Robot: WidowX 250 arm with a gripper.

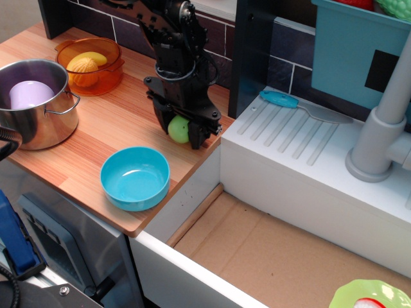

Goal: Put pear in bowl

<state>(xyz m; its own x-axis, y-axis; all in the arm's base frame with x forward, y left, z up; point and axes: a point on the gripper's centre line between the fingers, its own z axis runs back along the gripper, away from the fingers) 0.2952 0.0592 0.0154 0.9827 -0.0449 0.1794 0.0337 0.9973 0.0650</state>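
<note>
**Pear clamped, bowl waits below-left**

The black gripper (179, 130) stands low over the wooden counter (115, 122) with its two fingers closed on the light-green pear (178, 129), one finger on each side of the fruit. Whether the pear rests on the wood or is just clear of it cannot be told. The turquoise bowl (135, 177) sits near, toward the counter's front edge, to the gripper's lower left in the view, and holds nothing.

To do this step well, I judge the lift should be straight up, as the smooth round toy could squirt from the fingers. Carry it high enough to clear the rim, centre it over the glossy inside, then release low so it does not bounce out.
</note>
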